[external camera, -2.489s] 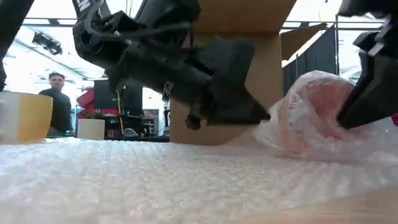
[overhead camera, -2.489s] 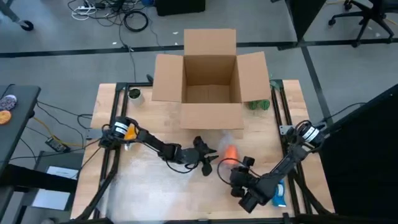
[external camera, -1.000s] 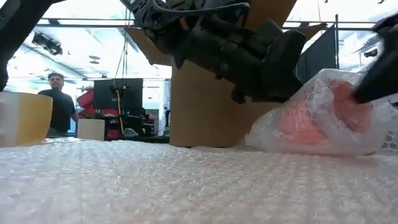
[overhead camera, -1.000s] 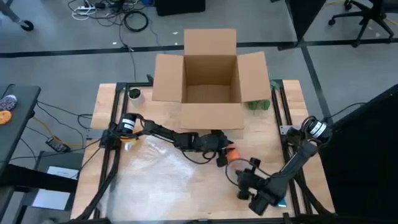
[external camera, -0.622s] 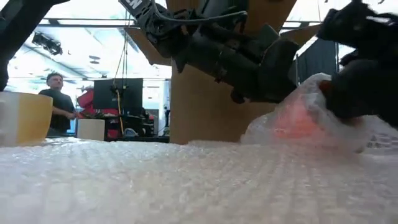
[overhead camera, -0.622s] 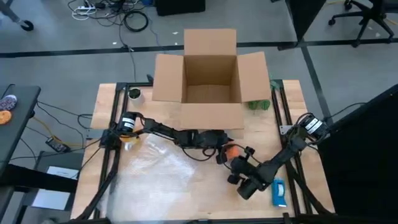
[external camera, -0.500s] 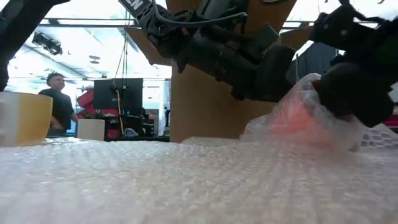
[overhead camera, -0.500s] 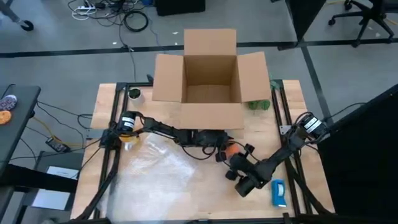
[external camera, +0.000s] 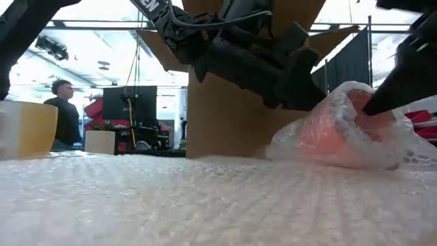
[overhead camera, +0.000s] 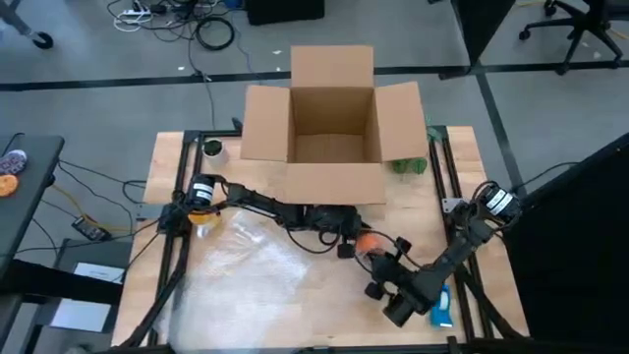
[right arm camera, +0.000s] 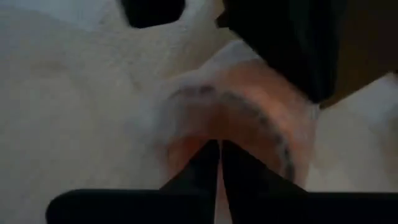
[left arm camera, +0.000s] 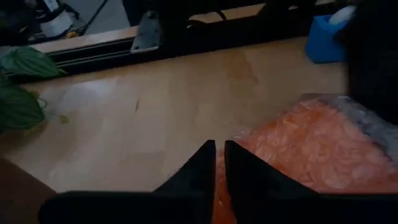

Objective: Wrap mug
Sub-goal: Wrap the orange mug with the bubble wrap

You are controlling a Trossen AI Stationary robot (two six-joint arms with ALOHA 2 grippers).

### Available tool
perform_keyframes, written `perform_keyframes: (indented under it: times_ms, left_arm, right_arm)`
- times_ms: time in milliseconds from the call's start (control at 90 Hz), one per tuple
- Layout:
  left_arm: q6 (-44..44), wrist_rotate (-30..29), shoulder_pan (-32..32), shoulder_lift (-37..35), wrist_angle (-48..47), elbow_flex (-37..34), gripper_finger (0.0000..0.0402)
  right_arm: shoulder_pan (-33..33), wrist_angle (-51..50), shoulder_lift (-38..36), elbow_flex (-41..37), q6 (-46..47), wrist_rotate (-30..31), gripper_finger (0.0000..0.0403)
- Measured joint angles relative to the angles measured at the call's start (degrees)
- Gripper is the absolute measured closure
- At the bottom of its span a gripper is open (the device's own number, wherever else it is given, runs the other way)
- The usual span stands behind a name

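Note:
The orange mug [overhead camera: 368, 241] lies under a fold of clear bubble wrap [external camera: 341, 133] in front of the cardboard box, right of the table's middle. The rest of the bubble wrap sheet [overhead camera: 251, 270] is spread flat to the left. My left gripper [left arm camera: 219, 149] is shut at the bundle's far-left side. My right gripper [right arm camera: 219, 148] is shut, with its tips against the bundle's near-right side. In the low view the wrap hides the left gripper's tips. My left gripper lies level, coming from the table's left, with its shut fingertips at the edge of the wrapped mug [left arm camera: 261, 146]. Whether they pinch the wrap or only rest against it, I cannot tell. My right gripper slants down from the near right. Its shut fingertips [external camera: 374, 106] are at the open end of the wrapped mug. The bundle rests on the table.
The open cardboard box [overhead camera: 334, 128] stands just behind the mug. A cup [overhead camera: 211, 149] is at the far left and a green plant [overhead camera: 411, 165] at the far right. A blue object [overhead camera: 440, 307] lies near the right arm. A person stands in the room beyond.
My right gripper has shifted a little at the wrapped mug, then drawn back a little toward the near right, its tips staying on the wrap. The bundle has stayed in place.

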Motion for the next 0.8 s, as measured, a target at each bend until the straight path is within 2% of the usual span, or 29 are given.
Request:
perform_keyframes:
  times_ms: [200,400,644,800]
  left_arm:
    - [-0.01,-0.36,0.29,0.05,0.54,-0.07,0.0399]
    - [0.26,0.25,0.33,0.09,0.49,-0.07,0.0401]
    - [0.36,-0.03,0.4,0.09,0.31,-0.07,0.0401]
    - [0.34,0.62,0.39,0.09,0.43,-0.07,0.0401]
  right_arm:
    - [0.99,5.62,5.05,-0.07,1.29,2.5,0.0403]
    - [-4.81,5.09,11.45,-0.08,2.35,7.91,0.0403]
    - [-7.77,4.13,10.44,0.02,-1.31,7.57,0.0403]
    - [-6.29,-1.16,9.06,1.98,-1.49,3.12,0.0403]
